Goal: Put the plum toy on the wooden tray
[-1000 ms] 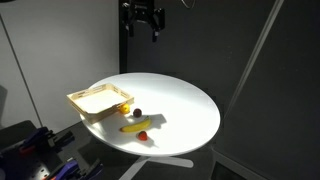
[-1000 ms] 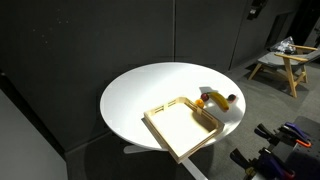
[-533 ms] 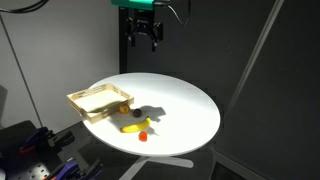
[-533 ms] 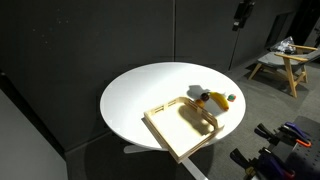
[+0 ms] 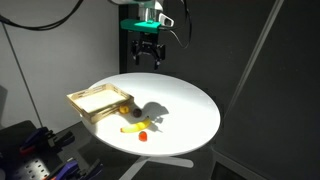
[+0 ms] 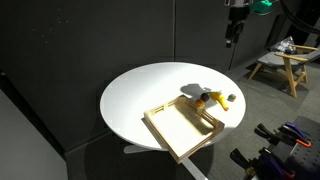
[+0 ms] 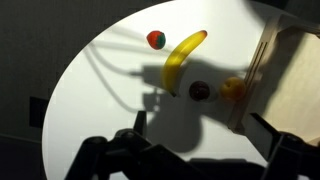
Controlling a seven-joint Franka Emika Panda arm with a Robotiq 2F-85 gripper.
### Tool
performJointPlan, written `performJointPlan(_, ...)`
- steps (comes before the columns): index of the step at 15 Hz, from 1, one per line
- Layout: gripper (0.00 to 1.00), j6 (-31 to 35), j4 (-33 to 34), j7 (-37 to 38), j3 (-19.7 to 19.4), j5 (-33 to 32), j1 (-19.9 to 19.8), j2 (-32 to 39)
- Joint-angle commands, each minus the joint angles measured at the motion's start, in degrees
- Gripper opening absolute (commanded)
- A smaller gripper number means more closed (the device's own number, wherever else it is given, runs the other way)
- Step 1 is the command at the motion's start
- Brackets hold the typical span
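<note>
The plum toy (image 7: 200, 91) is small, dark and round. It lies on the white table between the yellow banana (image 7: 183, 60) and an orange-yellow fruit (image 7: 233, 88) that rests against the wooden tray's rim (image 7: 262, 60). In an exterior view the plum (image 5: 138, 112) sits in the arm's shadow, just off the tray (image 5: 100, 100). The tray also shows in an exterior view (image 6: 180, 127) and holds nothing. My gripper (image 7: 200, 130) is open and empty, high above the table (image 5: 148, 57) (image 6: 233, 30), roughly over the fruits.
A small red-orange fruit with a green top (image 7: 156, 39) lies beyond the banana (image 5: 132, 127), near the table's edge (image 5: 143, 136). The round white table (image 5: 190, 110) stands on a pedestal. Dark curtains surround it; a wooden armchair (image 6: 285, 62) stands behind.
The arm has come down from the top of the picture toward the table. Its shadow now falls over the plum and the tray's corner. The toys have not moved.
</note>
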Motion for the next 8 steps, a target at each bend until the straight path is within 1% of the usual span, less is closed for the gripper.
performJointPlan(1,1.0,0.2,0.9,0.7,1.5,-1.6,-1.3,2.9)
performJointPlan(4,1.0,3.2,-0.8,0.1,2.2,-1.6,-1.4,3.9)
performJointPlan(8,1.0,9.3,-3.7,0.6,3.2,-2.6,-1.1,4.5)
